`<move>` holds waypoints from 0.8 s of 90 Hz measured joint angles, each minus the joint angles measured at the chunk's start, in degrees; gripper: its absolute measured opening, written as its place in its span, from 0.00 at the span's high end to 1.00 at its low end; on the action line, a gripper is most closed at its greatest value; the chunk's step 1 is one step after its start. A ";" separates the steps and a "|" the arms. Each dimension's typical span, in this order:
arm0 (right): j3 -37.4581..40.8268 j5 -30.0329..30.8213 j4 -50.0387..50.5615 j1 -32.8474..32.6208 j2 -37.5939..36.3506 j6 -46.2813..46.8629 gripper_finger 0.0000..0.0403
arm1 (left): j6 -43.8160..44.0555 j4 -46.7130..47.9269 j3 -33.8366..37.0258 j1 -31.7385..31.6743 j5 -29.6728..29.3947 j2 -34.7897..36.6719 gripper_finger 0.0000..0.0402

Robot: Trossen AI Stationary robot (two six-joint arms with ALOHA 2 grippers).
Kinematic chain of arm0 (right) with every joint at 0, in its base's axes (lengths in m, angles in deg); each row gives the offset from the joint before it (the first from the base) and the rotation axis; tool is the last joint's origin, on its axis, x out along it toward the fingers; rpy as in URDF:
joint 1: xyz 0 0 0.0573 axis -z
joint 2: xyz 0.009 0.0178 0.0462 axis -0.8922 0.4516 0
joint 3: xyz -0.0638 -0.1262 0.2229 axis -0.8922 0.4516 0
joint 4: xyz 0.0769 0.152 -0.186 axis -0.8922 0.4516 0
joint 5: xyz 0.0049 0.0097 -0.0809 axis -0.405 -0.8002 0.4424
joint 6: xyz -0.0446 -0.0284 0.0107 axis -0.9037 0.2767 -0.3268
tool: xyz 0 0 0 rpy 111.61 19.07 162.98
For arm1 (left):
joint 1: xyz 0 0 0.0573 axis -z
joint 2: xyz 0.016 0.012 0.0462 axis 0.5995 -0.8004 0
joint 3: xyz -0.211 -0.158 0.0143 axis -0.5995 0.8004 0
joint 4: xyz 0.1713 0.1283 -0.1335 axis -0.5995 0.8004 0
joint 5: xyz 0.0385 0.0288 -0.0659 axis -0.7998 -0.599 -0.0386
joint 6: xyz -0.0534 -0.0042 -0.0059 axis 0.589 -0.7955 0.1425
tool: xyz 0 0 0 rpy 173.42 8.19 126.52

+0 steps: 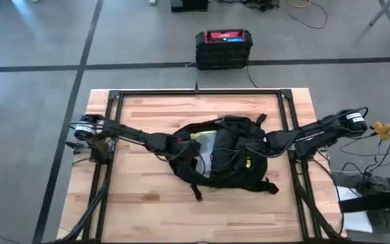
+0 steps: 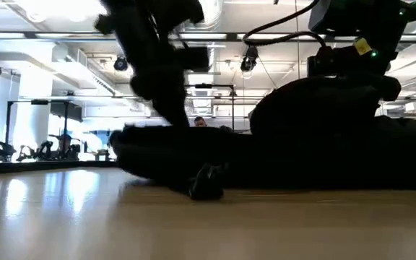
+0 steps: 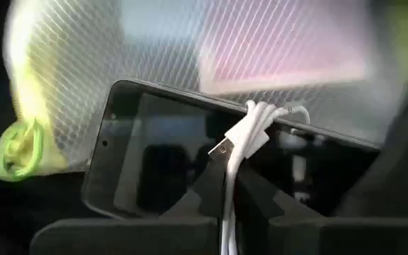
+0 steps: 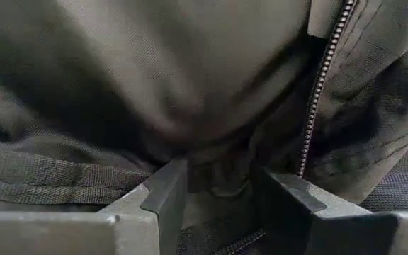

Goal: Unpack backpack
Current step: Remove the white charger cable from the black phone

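Left wrist view: my left claw (image 3: 229, 212) fills the bottom edge, its two dark fingers (image 3: 190, 205) close together with a white USB cable (image 3: 241, 142) running down between them. The cable's metal plug end and a looped bundle lie across a black smartphone (image 3: 161, 163), screen dark and reflective, tilted. Behind the phone sits a white mesh pouch (image 3: 211, 49) with a yellow-green trim and a green ring pull (image 3: 18, 149).

Open-plan lab or workshop: concrete floor (image 1: 32, 102) with taped lines, exposed ceiling ducts (image 2: 63, 72), wooden workbench (image 1: 147, 203).
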 joint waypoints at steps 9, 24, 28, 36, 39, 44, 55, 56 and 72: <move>-0.03 -0.56 0.19 -0.04 -2.42 -0.07 0.66 | 0.55 -0.35 -0.15 1.24 -2.95 5.90 1.00; -0.16 -0.32 0.10 -0.04 -6.04 -0.07 0.66 | 1.16 -0.24 0.29 3.59 -7.98 13.41 1.00; -0.17 -0.12 -0.17 -0.04 -6.57 -0.07 0.65 | 1.31 -0.71 0.52 4.16 -8.75 15.16 1.00; -0.20 0.10 -0.55 -0.02 -7.01 -0.07 0.64 | 2.24 -1.32 1.71 4.69 -9.74 17.45 1.00; -0.23 0.09 -0.66 -0.04 -7.01 -0.07 0.64 | 2.76 -1.40 2.35 4.78 -9.92 17.88 1.00; -0.32 0.11 -0.74 -0.04 -6.97 -0.06 0.63 | 3.59 -1.42 3.53 5.16 -10.43 18.65 1.00; -1.22 0.22 -1.61 -0.04 -6.97 -0.61 0.61 | 5.69 -1.68 5.34 6.24 -11.36 20.35 1.00; -1.36 0.21 -1.64 -0.04 -6.97 -0.76 0.61 | 5.91 -1.85 5.51 6.38 -11.36 20.50 1.00; -5.15 0.29 -0.95 -0.02 -6.97 -4.40 0.59 | 9.21 -3.28 9.19 9.22 -11.34 21.76 1.00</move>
